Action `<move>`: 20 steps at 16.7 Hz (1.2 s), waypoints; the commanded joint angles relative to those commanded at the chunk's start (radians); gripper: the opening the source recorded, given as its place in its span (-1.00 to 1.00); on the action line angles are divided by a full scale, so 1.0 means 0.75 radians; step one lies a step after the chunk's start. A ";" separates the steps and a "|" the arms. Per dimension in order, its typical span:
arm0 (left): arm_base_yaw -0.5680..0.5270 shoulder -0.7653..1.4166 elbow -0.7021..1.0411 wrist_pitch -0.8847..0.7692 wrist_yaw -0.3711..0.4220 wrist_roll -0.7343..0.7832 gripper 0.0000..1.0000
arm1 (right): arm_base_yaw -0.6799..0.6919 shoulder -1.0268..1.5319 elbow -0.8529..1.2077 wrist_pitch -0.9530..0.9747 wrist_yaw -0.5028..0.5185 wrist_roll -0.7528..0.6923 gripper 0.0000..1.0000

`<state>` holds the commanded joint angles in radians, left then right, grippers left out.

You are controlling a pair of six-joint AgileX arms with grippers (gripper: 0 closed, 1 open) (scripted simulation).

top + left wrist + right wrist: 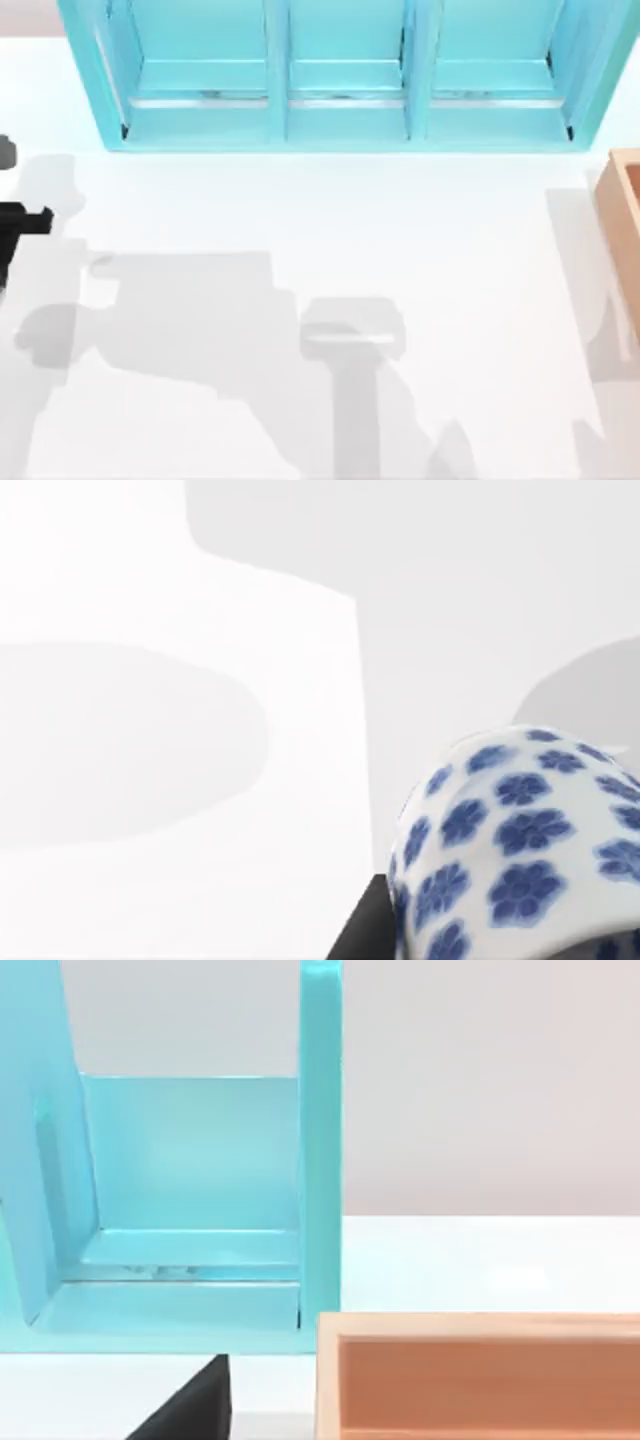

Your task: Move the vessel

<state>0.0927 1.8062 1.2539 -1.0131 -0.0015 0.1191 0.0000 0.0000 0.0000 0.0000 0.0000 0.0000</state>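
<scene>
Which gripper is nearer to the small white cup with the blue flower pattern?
Left. The white blue-flowered cup sits right against the left wrist camera; the right wrist view faces the turquoise shelf and wooden box.

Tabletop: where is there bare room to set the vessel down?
The wide white table is bare between the blue shelf unit at the back and the wooden box at the right edge. Crowding is only along those two. The vessel is close under the left wrist camera.
</scene>
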 joint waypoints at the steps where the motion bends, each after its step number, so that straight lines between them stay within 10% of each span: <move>1: 0.002 0.015 -0.034 0.059 0.000 0.001 -1.00 | 0.000 0.000 0.000 0.000 0.000 0.000 1.00; 8: 0.005 0.058 -0.126 0.179 0.001 0.003 -1.00 | 0.000 0.000 0.000 0.000 0.000 0.000 1.00; 20: 0.005 0.058 -0.126 0.179 0.001 0.003 0.81 | 0.000 0.000 0.000 0.000 0.000 0.000 1.00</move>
<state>0.0967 1.8494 1.1592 -0.8785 -0.0006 0.1212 0.0000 0.0000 0.0000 0.0000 0.0000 0.0000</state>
